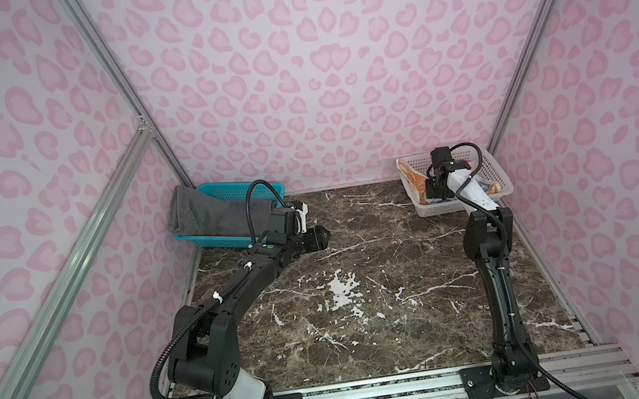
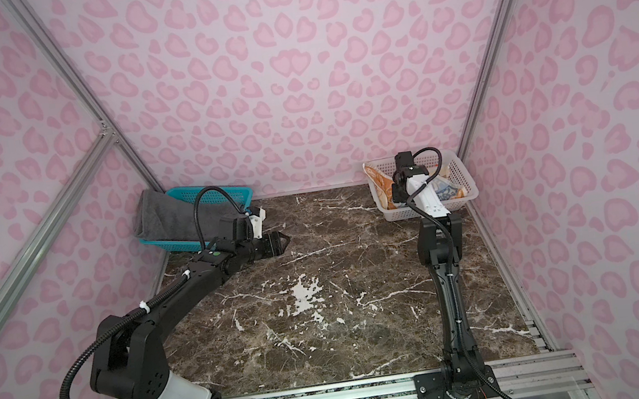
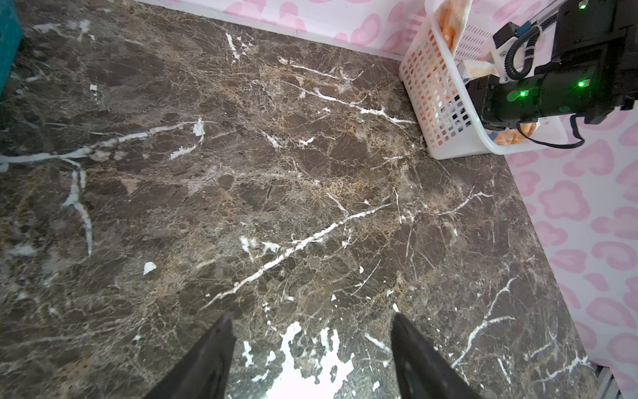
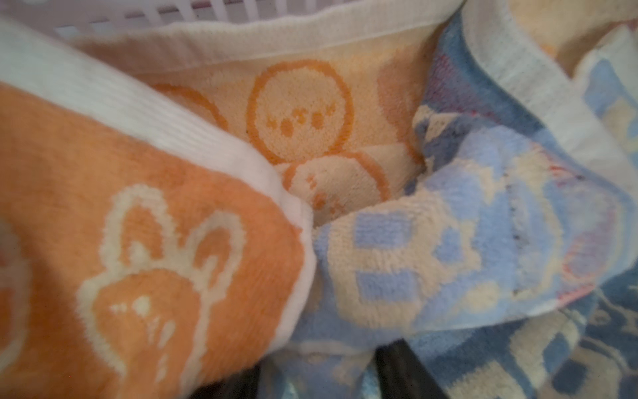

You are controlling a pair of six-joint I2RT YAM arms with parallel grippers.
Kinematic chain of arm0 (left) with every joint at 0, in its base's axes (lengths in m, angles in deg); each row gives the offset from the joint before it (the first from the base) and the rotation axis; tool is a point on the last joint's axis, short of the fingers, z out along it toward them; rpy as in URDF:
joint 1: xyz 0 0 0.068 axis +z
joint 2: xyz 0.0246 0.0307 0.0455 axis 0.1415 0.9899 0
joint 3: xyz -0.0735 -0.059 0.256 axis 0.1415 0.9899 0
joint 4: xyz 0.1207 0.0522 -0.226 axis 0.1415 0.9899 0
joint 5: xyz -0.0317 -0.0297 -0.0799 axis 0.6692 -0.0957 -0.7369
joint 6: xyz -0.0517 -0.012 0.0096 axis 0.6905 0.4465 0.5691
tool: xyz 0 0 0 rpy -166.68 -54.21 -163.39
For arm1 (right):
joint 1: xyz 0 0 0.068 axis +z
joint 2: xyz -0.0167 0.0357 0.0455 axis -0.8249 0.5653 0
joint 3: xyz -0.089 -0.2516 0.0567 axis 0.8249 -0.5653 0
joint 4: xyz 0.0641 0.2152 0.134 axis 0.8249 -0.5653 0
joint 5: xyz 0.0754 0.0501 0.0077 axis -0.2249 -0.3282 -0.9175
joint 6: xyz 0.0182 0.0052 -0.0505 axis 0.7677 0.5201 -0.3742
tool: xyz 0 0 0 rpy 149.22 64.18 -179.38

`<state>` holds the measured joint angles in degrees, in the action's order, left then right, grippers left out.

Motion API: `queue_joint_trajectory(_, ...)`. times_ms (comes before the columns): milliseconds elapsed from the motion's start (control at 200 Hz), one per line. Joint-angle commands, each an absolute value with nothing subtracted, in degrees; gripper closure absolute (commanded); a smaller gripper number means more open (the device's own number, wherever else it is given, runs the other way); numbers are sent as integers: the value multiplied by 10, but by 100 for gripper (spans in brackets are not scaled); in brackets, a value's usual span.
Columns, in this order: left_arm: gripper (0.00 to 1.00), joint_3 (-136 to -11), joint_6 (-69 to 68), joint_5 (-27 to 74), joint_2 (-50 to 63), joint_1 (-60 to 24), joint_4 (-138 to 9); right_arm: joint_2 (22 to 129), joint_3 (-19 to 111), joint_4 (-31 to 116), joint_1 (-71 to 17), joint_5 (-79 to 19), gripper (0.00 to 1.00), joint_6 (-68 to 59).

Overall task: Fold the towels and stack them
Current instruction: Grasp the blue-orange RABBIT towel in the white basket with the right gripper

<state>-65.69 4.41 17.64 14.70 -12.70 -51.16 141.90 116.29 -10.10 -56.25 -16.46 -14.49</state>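
At ten o'clock on the marble worktop (image 1: 365, 307), the dark grey towel (image 1: 206, 211) drapes over the teal basket (image 1: 230, 189). The left hand (image 3: 310, 321) hovers beside it, jaws apart and empty. At two o'clock, the right hand (image 4: 321, 359) is sunk in the white basket (image 1: 489, 165) among the orange cartoon-face towel (image 4: 103, 207) and the blue multicolour towel (image 4: 483, 224); whether it grips either, I cannot tell
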Motion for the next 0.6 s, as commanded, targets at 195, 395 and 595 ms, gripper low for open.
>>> queue_joint_trajectory(195,29,-677,45,170,156,-127,-516,1344,1105,-84,-566,-196,100,-148)
queue_joint_trajectory(395,29,-684,42,165,151,-126,-519,1195,954,30,-561,-201,100,-151)
queue_joint_trajectory(595,29,-699,35,154,146,-126,-519,1076,862,80,-554,-230,100,-165)
